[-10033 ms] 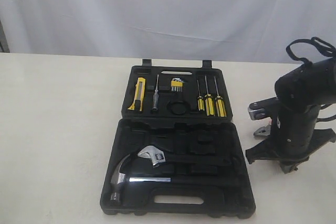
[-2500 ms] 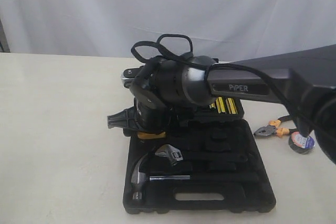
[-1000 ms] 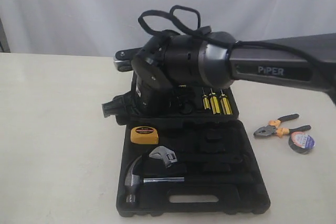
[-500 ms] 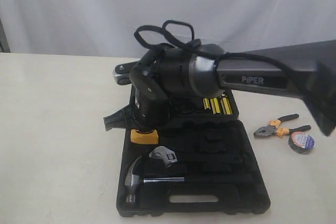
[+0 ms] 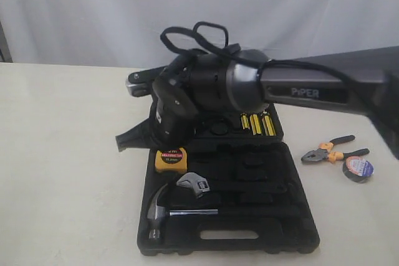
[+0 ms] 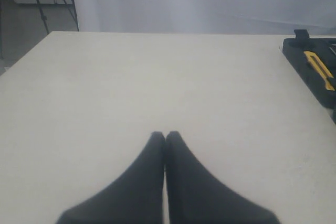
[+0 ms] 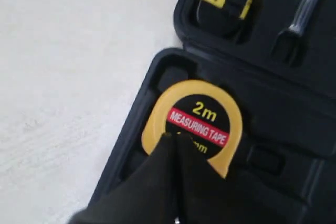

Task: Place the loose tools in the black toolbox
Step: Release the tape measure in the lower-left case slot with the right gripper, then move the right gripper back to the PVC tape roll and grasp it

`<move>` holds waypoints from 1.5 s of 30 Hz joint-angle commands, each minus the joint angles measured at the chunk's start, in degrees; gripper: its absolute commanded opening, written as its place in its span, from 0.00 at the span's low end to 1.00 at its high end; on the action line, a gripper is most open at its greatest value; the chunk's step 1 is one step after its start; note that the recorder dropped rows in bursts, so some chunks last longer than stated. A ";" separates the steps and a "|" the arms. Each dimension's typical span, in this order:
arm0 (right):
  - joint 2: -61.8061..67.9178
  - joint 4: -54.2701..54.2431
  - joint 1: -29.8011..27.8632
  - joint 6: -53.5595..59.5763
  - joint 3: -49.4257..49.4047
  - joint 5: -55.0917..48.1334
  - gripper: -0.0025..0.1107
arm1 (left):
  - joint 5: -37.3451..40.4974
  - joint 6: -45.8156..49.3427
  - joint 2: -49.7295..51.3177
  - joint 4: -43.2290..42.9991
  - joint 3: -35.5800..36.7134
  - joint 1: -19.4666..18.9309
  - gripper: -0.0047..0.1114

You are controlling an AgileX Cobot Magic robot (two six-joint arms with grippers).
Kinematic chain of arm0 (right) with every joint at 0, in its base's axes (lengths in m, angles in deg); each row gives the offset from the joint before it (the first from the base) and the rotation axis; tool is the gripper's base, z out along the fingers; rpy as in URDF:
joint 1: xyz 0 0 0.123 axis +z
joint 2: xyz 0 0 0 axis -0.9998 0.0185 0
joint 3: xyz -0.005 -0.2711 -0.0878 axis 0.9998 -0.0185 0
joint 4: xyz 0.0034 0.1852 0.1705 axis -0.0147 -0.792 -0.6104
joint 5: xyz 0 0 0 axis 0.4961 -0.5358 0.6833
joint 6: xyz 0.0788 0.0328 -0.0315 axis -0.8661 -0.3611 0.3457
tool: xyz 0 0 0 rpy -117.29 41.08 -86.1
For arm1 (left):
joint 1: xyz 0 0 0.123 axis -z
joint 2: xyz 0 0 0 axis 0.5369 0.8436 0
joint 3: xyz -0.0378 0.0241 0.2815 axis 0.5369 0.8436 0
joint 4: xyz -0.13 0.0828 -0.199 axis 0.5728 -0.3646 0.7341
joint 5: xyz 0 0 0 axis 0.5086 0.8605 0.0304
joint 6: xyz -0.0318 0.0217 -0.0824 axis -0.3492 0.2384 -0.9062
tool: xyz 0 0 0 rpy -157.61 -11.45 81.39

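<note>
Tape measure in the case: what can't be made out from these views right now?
- Tape measure seating: in the right wrist view the shut right end effector covers its near edge; exterior view too small.
- Utility knife: cut off by the left wrist view's edge; behind the arm in the exterior view.
- Tape roll label: too small to read, exterior view.
- Left end effector: outside the exterior view.

Black arm marked PIPER, silver collar, looped black cable, tapered jaws.
</note>
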 commanded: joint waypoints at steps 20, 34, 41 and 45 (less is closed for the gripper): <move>-12.77 19.68 -0.63 -3.78 -2.29 -17.27 0.02 | -0.62 -0.12 -0.07 0.00 0.05 0.25 0.04; -31.78 -11.66 -48.25 20.49 -27.16 -6.25 0.19 | -0.62 -0.12 -0.07 0.00 0.05 0.25 0.04; -20.34 -12.17 -49.42 22.38 -27.89 -0.19 0.62 | -0.62 -0.12 -0.07 0.00 0.05 0.25 0.04; -14.60 -12.15 -49.30 22.38 -27.89 5.09 0.64 | -0.62 -0.12 -0.07 0.00 0.05 0.25 0.04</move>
